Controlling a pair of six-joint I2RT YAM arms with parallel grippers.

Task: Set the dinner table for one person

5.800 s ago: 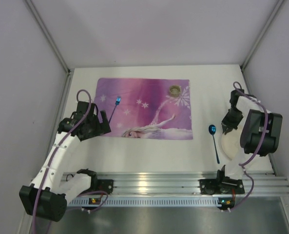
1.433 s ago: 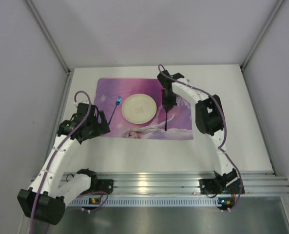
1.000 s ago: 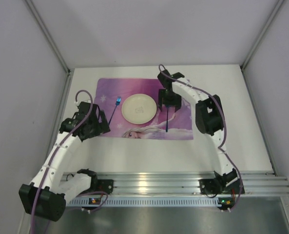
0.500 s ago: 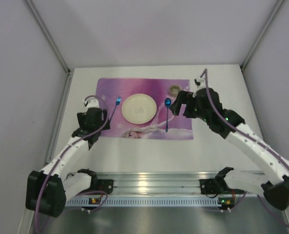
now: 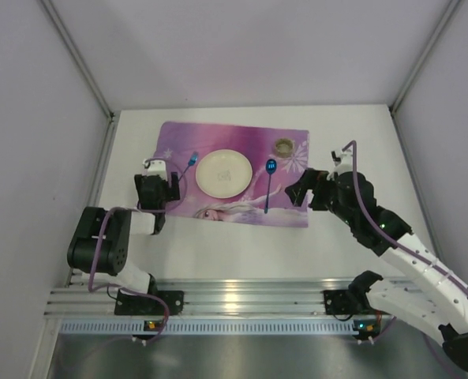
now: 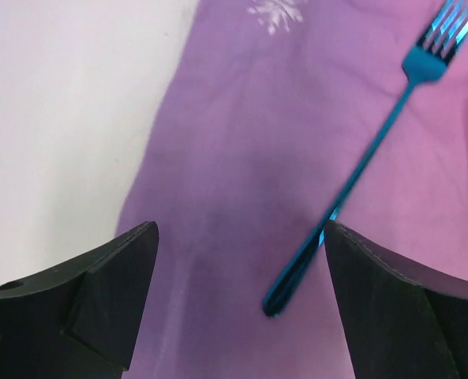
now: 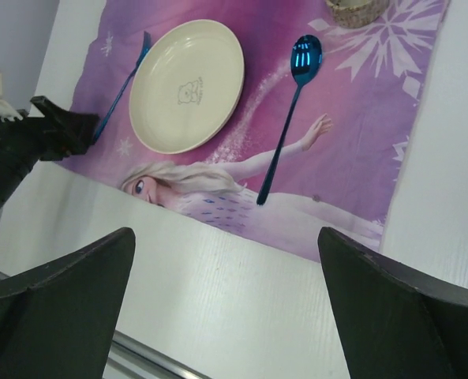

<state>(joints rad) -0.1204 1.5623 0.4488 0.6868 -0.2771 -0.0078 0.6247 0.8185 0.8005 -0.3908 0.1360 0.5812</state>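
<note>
One big white worktop (image 5: 352,237) spans the view from the arm bases to the back wall. A purple placemat (image 5: 178,138) lies on its far-left part. Mid-mat there's a cream plate (image 5: 223,174), with a blue fork (image 5: 188,167) just left of it and a blue spoon (image 5: 269,183) just right, neither touching it. A small brownish cup (image 5: 282,145) sits near the mat's far right corner. Left jaws are spread apart and empty, low over the mat's left edge by the fork handle. Right jaws gape wide too, holding nothing, near the mat's right edge.
</note>
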